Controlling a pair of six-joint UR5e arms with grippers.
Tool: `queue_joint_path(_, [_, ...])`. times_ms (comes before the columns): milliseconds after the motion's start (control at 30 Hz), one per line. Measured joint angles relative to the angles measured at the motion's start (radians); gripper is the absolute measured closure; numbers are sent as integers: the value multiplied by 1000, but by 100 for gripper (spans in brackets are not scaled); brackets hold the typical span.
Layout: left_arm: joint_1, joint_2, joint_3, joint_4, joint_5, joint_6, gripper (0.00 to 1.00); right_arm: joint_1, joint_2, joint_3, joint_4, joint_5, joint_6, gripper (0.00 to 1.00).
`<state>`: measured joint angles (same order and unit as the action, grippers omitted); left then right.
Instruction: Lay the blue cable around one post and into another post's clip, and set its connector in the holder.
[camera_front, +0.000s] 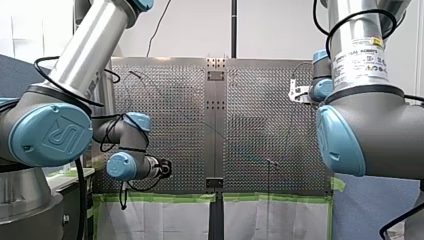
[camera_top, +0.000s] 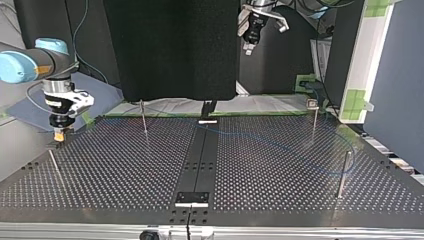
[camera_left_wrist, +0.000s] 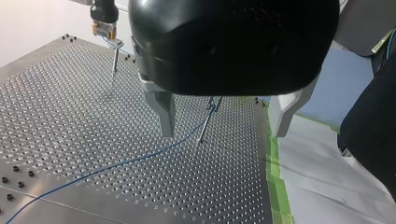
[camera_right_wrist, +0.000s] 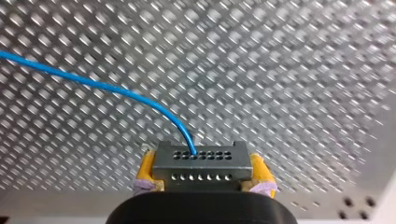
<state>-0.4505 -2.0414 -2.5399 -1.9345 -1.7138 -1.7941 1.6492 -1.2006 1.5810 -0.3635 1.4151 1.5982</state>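
My right gripper (camera_right_wrist: 204, 171) pinched the grey perforated connector (camera_right_wrist: 201, 161), my left gripper (camera_left_wrist: 222, 130) gaped; a snagged thin blue cable (camera_right_wrist: 93, 84) could yank it loose.

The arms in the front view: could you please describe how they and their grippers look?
My left arm and my right arm are silver tubes with grey joints and blue caps, with black cables looped alongside. My right arm carries a white label with a yellow mark. My left gripper has a rounded black body and metal fingers; my right gripper is black with yellow pads.
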Motion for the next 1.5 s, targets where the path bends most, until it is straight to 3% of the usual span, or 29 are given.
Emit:
queue_joint_path(300, [0,0,0,-1,1,-2,0,-34,-72,5,0,13,-19,100])
queue_joint_path(567, [0,0,0,-4,1,-3,0,-54,-39,21,-26,12,-17,100])
queue_joint_path(833, [1,0,0,-9,0,-1,0,-71,26,23,-69,-24,22,100])
queue_joint_path(1067, [3,0,1,-18,-1,1,0,-93,38,22,-121,-69,73,100])
queue_joint_path(1233, [5,0,7,-33,-2,3,0,-107,45,17,-135,-108,108,100])
queue_joint_path(1333, [7,0,12,-50,-4,9,0,-111,60,4,-126,-121,114,100])
queue_joint_path(1500, [9,0,20,-78,-19,22,0,-112,96,-22,-98,-128,97,100])
